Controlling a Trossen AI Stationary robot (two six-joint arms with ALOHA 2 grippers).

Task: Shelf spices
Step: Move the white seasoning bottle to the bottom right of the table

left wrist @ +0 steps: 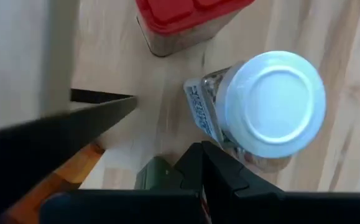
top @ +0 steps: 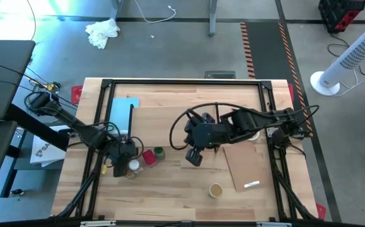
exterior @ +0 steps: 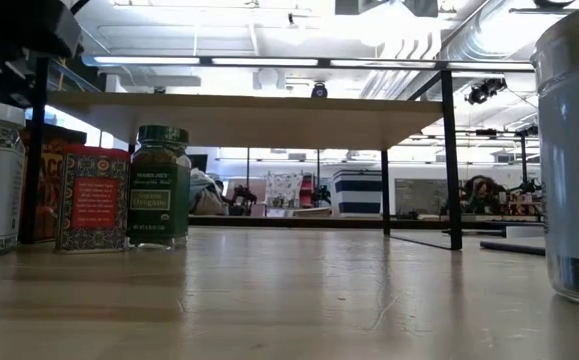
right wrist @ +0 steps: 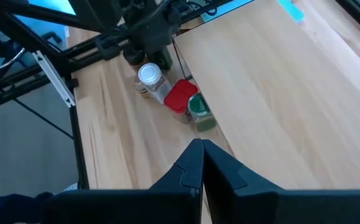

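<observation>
So far nothing sits on the shelf (top: pixel 195 120): the spices (top: pixel 145 159) stand on the tabletop (top: pixel 169 195) beside it. Both the left gripper (top: pixel 127 153) and right gripper (top: pixel 195 157) are closed, empty.

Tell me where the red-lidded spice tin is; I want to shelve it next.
In the high view the red-lidded tin stands on the table's left half, between the white-lidded jar and the green-lidded jar, beside the shut left gripper.

"Organic" on the green-lidded jar's (exterior: pixel 161 186) label; other labels too small to read.
</observation>
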